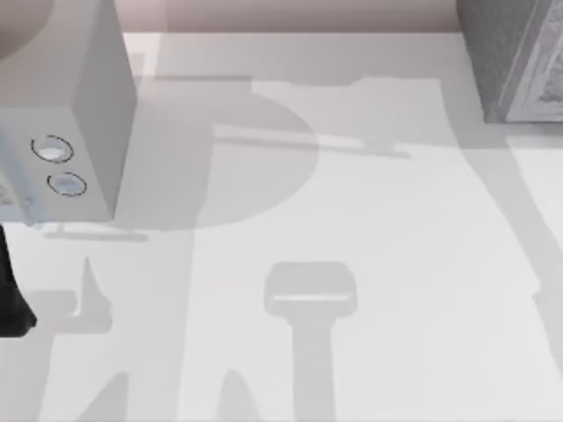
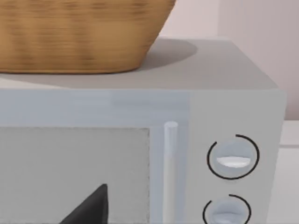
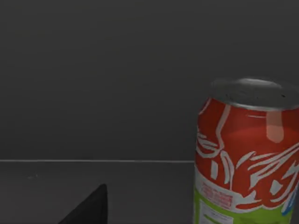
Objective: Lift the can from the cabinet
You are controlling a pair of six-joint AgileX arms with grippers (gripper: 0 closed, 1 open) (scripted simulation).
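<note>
The can (image 3: 247,154) is red and white with a green band low down and a silver top. It stands upright on the dark shelf inside the cabinet (image 3: 117,93). A dark tip of my right gripper (image 3: 91,207) shows low in the right wrist view, beside the can and apart from it. In the top view the grey cabinet (image 1: 510,61) sits at the table's far right corner. A dark tip of my left gripper (image 2: 91,207) hangs in front of the microwave door. Part of my left arm (image 1: 10,294) shows at the table's left edge.
A grey microwave (image 1: 84,114) with two round dials (image 2: 232,157) stands at the far left. A wicker basket (image 2: 79,32) rests on top of it. White table (image 1: 352,229) stretches between the microwave and the cabinet.
</note>
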